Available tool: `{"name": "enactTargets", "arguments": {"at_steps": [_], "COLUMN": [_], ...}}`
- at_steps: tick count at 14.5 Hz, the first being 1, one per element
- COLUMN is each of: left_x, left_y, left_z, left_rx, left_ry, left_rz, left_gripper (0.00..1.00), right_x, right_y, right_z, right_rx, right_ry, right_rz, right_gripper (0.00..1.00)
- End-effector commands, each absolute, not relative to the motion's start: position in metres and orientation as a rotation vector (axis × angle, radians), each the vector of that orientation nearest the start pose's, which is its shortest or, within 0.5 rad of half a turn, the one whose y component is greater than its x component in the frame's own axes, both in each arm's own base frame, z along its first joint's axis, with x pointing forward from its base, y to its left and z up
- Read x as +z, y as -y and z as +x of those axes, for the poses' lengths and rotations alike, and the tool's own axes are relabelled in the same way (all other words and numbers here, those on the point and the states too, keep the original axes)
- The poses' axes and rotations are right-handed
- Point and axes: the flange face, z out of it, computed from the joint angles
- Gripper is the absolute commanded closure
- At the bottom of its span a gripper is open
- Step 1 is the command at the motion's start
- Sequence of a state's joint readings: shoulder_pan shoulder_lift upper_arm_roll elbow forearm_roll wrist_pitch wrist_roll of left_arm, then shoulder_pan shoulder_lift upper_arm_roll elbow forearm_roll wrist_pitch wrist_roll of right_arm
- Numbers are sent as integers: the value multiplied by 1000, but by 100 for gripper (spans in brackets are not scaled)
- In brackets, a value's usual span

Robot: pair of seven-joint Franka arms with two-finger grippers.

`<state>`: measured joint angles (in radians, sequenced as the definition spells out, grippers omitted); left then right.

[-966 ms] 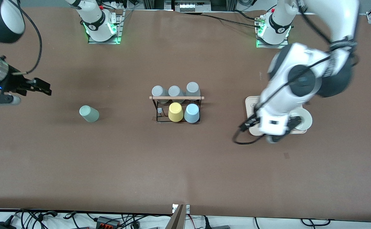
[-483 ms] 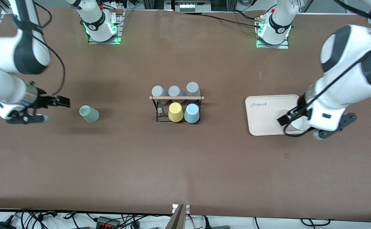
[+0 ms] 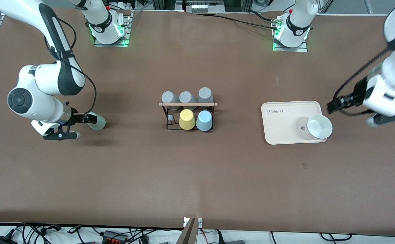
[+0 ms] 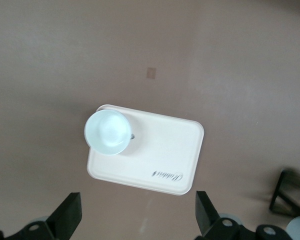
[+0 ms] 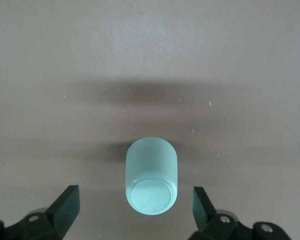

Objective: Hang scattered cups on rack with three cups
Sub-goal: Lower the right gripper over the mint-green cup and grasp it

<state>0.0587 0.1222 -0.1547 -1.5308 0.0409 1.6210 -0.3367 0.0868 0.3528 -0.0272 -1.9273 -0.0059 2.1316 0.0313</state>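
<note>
Rack holding five cups, one mint cup loose

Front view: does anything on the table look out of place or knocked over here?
The mint green cup stands upside down on the table toward the right arm's end, apart from the rack, with the open right gripper over it. The rack's peg beside the yellow cup is bare. Nothing looks spilled or damaged.

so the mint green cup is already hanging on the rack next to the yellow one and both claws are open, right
Not quite. The mint green cup stands on the table toward the right arm's end, apart from the rack; the front view shows it, with the open right claw at it. The cup beside the yellow cup is the light blue cup. The left claw is open too.
</note>
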Motion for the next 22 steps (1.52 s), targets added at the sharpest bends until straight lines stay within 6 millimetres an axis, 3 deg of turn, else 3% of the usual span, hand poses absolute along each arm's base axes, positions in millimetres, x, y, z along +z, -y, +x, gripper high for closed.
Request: {"name": "enactTargets", "arguments": {"at_steps": [1,3,8,13,14,15,16,18,21,22], "left_x": [594,603,615,618,619,620,621,627,633,639], "left_y": [38,28,-3,-12,-12,-13,-13,-12,-10,-10], "left_z": [545,528,500,502,502,502,502,504,504,504], "left_rx": [19,10,-19,-31,-34,-36,-41,-55,-74,-86], "left_ry": [231,182,3,7,12,16,16,18,21,18], "left_rz": [-3098,-3132,-3145,-3148,-3146,-3146,-3144,-3142,-3141,-3141], "left_gripper": [0,0,0,0,0,0,0,0,0,0], "right_x": [278,266,221,219,221,224,227,249,303,317], "right_y": [-31,-30,-28,-27,-27,-28,-29,-28,-41,-54], "right_z": [598,598,572,572,573,573,573,581,611,618], "right_rx": [255,267,214,221,217,219,241,258,294,301], "right_ry": [23,21,13,21,28,28,25,14,33,70], "right_rz": [-3167,-3167,-3167,-3167,-3167,-3167,-3166,-3165,-3153,-3150], "right_gripper": [0,0,0,0,20,50,66,78,80,80]}}
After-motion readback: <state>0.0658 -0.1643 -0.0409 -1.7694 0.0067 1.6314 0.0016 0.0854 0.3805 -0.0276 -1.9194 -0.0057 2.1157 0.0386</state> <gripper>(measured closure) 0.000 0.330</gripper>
